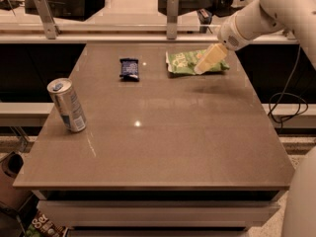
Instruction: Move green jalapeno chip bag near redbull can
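Note:
The green jalapeno chip bag (185,62) lies flat at the far right of the table, light green with white lettering. My gripper (203,65) comes in from the upper right on the white arm and sits over the bag's right half, its cream-coloured fingers pointing down and left at it. The redbull can (67,105) stands upright near the table's left edge, silver with blue panels, far from the bag.
A small dark blue packet (129,68) lies at the far middle of the brown table (163,147). A rail with metal posts (171,14) runs behind the table. A cable (289,100) hangs at the right. The white arm (266,14) crosses the upper right.

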`<action>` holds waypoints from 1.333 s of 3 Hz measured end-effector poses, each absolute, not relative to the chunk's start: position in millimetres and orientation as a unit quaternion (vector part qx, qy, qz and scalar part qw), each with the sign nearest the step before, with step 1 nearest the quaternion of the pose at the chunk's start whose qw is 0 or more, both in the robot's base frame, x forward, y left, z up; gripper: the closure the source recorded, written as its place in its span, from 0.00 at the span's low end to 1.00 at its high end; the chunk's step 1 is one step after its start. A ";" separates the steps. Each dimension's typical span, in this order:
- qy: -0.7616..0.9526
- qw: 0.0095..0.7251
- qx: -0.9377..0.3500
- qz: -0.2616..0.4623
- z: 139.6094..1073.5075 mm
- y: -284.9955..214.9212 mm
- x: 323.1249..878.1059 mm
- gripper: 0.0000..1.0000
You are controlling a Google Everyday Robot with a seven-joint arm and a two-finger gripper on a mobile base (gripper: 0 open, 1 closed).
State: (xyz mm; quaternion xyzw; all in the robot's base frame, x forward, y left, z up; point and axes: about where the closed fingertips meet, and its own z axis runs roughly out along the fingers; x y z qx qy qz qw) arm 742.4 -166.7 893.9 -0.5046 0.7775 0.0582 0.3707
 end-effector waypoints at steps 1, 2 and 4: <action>0.789 0.385 -0.476 0.056 883.2 -176.7 752.4 0.00; 0.804 0.384 -0.451 0.054 867.0 -185.7 764.7 0.00; 0.818 0.360 -0.442 0.074 831.7 -178.7 786.9 0.00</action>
